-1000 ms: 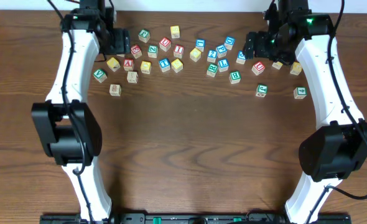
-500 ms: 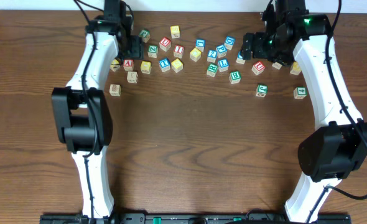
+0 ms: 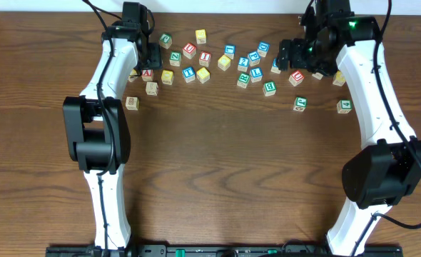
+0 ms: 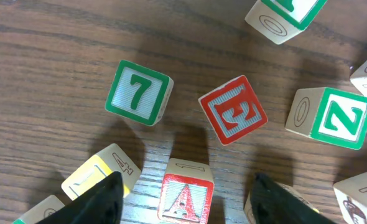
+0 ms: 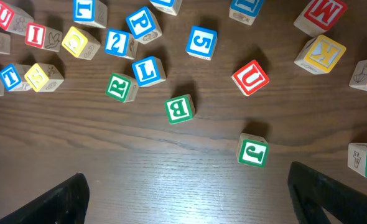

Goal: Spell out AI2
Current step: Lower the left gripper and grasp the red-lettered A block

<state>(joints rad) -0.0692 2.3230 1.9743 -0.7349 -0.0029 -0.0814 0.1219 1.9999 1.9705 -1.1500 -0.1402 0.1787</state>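
The red A block (image 4: pixel 185 200) stands on the table between the open fingers of my left gripper (image 4: pixel 186 180); in the overhead view the A (image 3: pixel 148 73) lies just in front of the left gripper (image 3: pixel 149 58). The red I block (image 3: pixel 205 57) and the blue 2 block (image 3: pixel 243 63) sit in the scattered row; both show in the right wrist view, the I (image 5: pixel 35 35) and the 2 (image 5: pixel 117 42). My right gripper (image 5: pixel 190 193) is open and empty, above bare wood near the green J block (image 5: pixel 253 151), and it shows in the overhead view (image 3: pixel 290 56).
Around the A are a green 7 (image 4: pixel 139 92), a red 3 (image 4: pixel 232 109), a green Z (image 4: pixel 336 118) and a yellow block (image 4: pixel 99 177) close to the left finger. A red U (image 5: pixel 250 78) and a green B (image 5: pixel 180 109) lie near the right gripper.
My left gripper has moved right along the back row and now sits over the red A block. The right arm has not moved.
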